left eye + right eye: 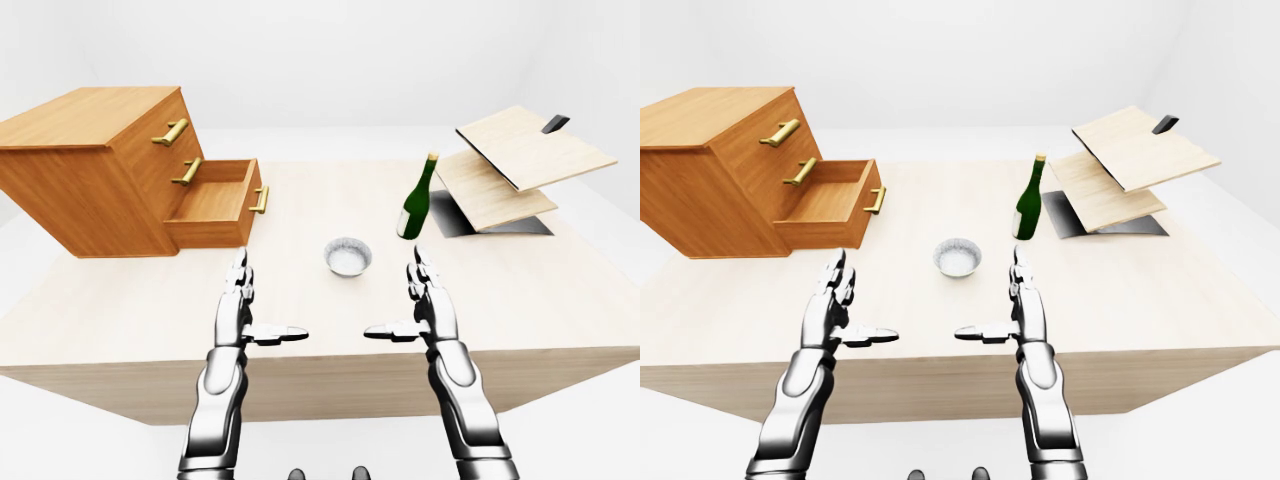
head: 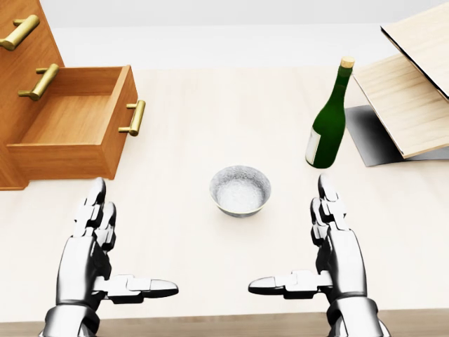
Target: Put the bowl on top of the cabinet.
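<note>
I look down on a pale worktop [image 2: 210, 105]. My left hand [image 2: 88, 249] and right hand [image 2: 340, 249] hover low in the frame, both empty, fingers spread, thumbs pointing inward at each other. The bowl [image 2: 240, 189], small and grey, sits at the centre of the head view, between the hands and a little above them, touching neither. The cabinet [image 1: 80, 180] stands at upper left, its bottom drawer [image 2: 63, 119] pulled open toward the bowl. A green bottle [image 2: 328, 126] stands upright near the bowl, up and to the right. To do the pickup well, I judge I should close one hand on the bowl's rim, keep clear of the bottle, then lift high enough to pass the open drawer and reach the cabinet's flat top. The head view cuts off that top; only the eye views show it. Slanted boards [image 1: 520, 150] at upper right cover a dark shape I cannot identify. I cannot tell whether the bowl holds anything.
</note>
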`<state>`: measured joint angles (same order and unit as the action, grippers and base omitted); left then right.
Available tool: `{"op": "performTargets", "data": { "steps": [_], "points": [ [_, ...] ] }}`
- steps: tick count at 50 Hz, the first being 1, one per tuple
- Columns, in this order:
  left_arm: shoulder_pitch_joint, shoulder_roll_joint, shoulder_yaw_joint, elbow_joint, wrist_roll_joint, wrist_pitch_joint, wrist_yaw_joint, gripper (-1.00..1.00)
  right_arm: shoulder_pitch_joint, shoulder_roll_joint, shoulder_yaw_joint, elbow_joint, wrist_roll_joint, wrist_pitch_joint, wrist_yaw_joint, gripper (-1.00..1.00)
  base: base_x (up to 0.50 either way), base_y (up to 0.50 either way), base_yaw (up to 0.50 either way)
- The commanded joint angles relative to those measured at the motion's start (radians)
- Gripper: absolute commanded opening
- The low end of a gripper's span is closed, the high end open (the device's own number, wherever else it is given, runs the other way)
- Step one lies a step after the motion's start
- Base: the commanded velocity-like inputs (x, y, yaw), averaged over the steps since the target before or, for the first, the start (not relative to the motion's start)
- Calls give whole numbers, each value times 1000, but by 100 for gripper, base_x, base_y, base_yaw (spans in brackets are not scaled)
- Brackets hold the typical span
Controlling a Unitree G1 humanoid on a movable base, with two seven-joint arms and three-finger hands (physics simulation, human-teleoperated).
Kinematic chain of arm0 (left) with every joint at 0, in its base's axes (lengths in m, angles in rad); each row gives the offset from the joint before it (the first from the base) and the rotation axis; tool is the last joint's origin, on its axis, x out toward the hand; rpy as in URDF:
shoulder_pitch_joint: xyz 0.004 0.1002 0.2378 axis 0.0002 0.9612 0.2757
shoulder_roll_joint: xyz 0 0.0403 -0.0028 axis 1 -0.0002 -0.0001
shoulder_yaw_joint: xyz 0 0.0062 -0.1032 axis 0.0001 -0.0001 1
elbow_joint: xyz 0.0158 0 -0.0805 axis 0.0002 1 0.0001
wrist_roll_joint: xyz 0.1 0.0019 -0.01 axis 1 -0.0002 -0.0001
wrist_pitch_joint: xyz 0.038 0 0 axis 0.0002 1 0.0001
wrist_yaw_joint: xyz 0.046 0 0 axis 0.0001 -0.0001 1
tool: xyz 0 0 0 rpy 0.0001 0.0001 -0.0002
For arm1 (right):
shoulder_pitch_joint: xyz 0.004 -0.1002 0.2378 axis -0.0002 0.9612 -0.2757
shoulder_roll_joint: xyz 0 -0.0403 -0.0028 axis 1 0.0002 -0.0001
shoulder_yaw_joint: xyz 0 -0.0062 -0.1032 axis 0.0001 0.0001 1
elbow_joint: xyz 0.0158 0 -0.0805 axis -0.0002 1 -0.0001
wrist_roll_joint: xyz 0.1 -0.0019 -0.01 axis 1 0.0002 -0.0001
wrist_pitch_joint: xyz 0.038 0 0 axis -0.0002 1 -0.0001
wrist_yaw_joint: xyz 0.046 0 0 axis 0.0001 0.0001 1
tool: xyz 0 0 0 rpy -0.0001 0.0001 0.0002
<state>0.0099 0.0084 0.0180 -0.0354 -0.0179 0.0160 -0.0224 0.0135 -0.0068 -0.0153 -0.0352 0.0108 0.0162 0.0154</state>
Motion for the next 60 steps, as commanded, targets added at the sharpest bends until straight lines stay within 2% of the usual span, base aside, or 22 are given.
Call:
{"op": "performTargets", "data": {
  "steps": [1, 3, 14, 21, 25, 29, 31, 39, 47, 60],
  "points": [
    [35, 14, 33, -123, -39, 61, -46, 100, 52, -9, -18, -145, 11, 71, 26, 100, 0, 0, 0],
    [48, 14, 33, -158, -40, 71, -52, 100, 65, -12, -11, -168, 14, 71, 50, 100, 0, 0, 0],
    [103, 11, 59, -366, -86, 71, -79, 100, 149, -3, 11, -408, -28, 71, 56, 100, 0, 0, 0],
    [123, 12, 113, -523, -146, 71, -90, 100, 206, -4, 26, -561, -64, 71, 68, 100, 0, 0, 0],
    [147, 7, 140, -622, -181, 71, -104, 100, 223, -3, -5, -573, -53, 71, 82, 100, 0, 0, 0],
    [156, -2, 151, -615, -176, 71, -120, 100, 247, 1, -16, -636, -64, 71, 92, 100, 0, 0, 0],
    [137, 3, 179, -603, -187, 71, -118, 100, 259, 3, -24, -662, -70, 71, 99, 100, 0, 0, 0],
    [121, 10, 230, -646, -228, 71, -113, 100, 291, 18, -55, -725, -84, 71, 128, 100, 0, 0, 0],
    [113, 15, 255, -671, -249, 71, -110, 100, 294, 22, -53, -763, -130, 71, 131, 100, 0, 0, 0],
    [123, 7, 236, -665, -226, 71, -117, 100, 289, 25, -37, -754, -163, 71, 135, 100, 0, 41, 0]
  ]
}}
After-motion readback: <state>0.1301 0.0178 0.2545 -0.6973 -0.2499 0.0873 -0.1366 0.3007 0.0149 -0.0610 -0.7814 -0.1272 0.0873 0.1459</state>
